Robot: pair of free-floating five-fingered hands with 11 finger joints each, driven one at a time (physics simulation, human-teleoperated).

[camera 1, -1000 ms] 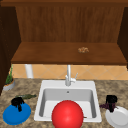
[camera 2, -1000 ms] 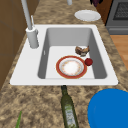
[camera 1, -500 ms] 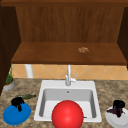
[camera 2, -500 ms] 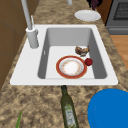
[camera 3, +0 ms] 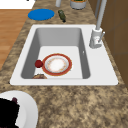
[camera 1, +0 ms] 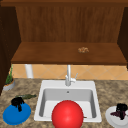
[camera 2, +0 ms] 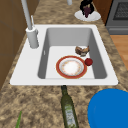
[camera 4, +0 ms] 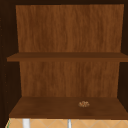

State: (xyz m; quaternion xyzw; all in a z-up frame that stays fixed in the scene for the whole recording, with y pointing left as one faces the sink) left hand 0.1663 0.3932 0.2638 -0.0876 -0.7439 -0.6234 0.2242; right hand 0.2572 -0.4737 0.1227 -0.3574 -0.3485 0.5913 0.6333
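Note:
My left hand [camera 1: 17, 102] hangs over a blue plate [camera 1: 15, 116] on the counter left of the sink, fingers loose and holding nothing. My right hand [camera 1: 121, 108] sits over a white plate [camera 1: 112, 120] at the right, curled on a dark purple thing [camera 1: 115, 114]. From the left side that hand [camera 2: 86, 5] and the purple thing [camera 2: 86, 12] stand above the white plate [camera 2: 93, 17]. In the right side view the hand [camera 3: 8, 113] is at the near corner on the white plate [camera 3: 28, 110].
The sink [camera 2: 63, 80] holds a red-rimmed plate [camera 2: 71, 67], a small red ball [camera 2: 88, 61] and a brown food piece [camera 2: 82, 50]. A green bottle [camera 2: 68, 110] lies by the blue plate [camera 2: 110, 107]. Faucet [camera 1: 68, 76] at the back, potted plant [camera 1: 8, 82] left, a brown crumb [camera 4: 84, 103] on the shelf.
My right hand has drifted a little to the right and down over the white plate. The left hand has stayed put.

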